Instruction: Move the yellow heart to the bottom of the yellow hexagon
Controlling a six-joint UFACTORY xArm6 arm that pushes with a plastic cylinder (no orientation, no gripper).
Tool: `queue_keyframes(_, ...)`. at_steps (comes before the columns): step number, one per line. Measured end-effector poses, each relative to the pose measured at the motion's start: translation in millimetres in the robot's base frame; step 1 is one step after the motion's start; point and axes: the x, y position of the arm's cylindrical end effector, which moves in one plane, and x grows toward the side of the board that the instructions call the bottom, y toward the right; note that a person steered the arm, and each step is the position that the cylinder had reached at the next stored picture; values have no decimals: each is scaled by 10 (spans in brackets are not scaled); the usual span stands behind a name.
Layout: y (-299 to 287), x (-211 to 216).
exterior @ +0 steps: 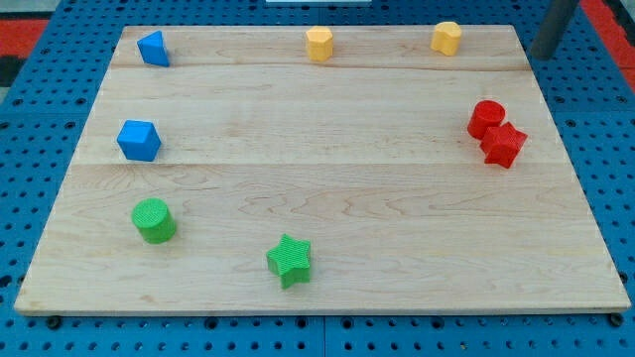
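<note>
Camera view: my tip (544, 55) stands off the board's top right corner, touching no block.
The yellow heart (318, 44) sits at top right, well apart from the yellow hexagon (446, 38) to its left; their shapes are hard to confirm here. The rod carries no jaws to open or close. The wooden board (327, 178) bears both.

Blocks on wooden board (327, 178): eight in all.

Yellow, two: yellow heart (318, 45), yellow hexagon (446, 38).

Blue, two: blue triangular block (153, 49), blue cube-like block (138, 140).

Red, two, touching: red cylinder (485, 118), red star-like block (503, 145).

Green, two: green cylinder (154, 220), green star (290, 260).

Rods, one: dark rod (554, 28); my tip (542, 56) at its lower end.
</note>
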Motion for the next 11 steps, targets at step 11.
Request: queue_keyframes(11, -2721, 305)
